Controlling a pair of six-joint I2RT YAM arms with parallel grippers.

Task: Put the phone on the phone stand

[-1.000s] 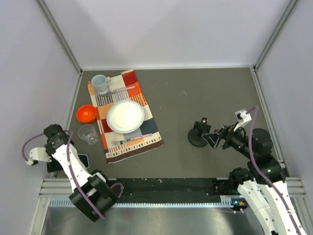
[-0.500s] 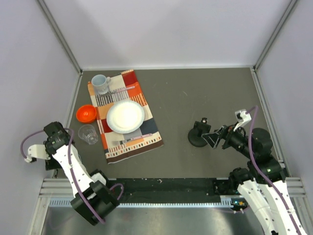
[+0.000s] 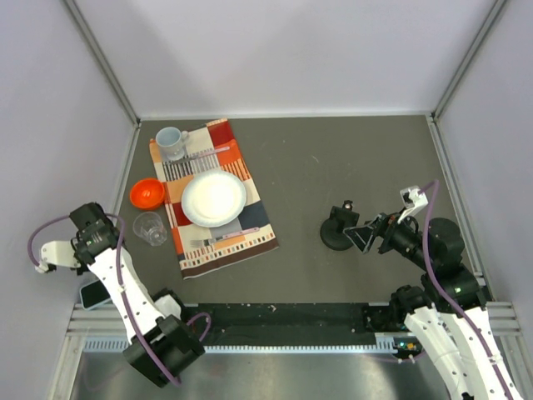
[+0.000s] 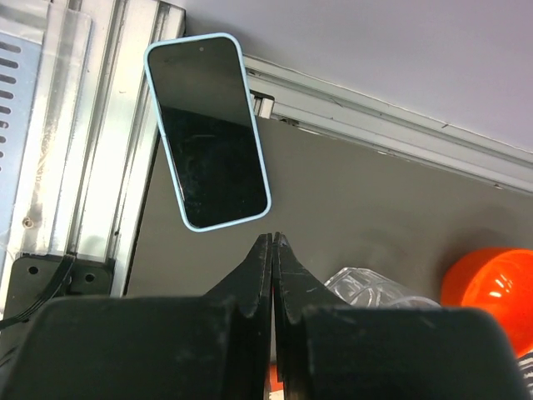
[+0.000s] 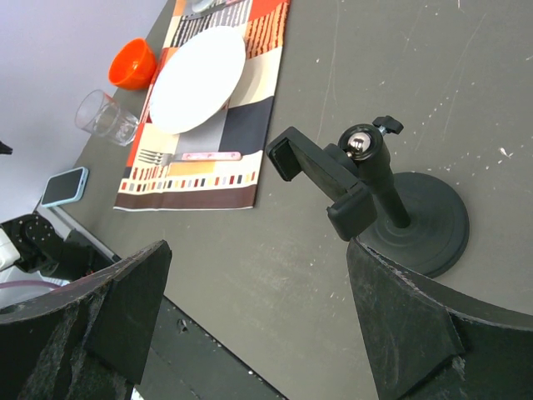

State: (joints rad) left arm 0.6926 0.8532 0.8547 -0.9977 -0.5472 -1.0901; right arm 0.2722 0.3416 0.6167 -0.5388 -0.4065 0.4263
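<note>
- The phone (image 4: 208,132) lay flat, screen up, at the near left corner of the bench (image 3: 333,167), partly over the metal rail (image 4: 100,167) at the near edge.
- The left gripper (image 4: 273,250) hung over that corner, just short of the phone and not touching it. Its jaws were pressed together with nothing between them.
- The right gripper (image 5: 266,317) sat near the right edge with its jaws spread wide and gripping nothing.
- The stand (image 5: 366,179) stood upright on its round base just ahead of those jaws, apart from them, its clip facing the near edge.
- A clear glass (image 3: 150,227) stood near the left edge, and an orange bowl (image 3: 146,193) just beyond it.
- A patterned mat (image 3: 250,225) ran from mid-bench to the far left corner. It carried a white plate (image 3: 214,198) and, at its far end, a mug (image 3: 171,143).
</note>
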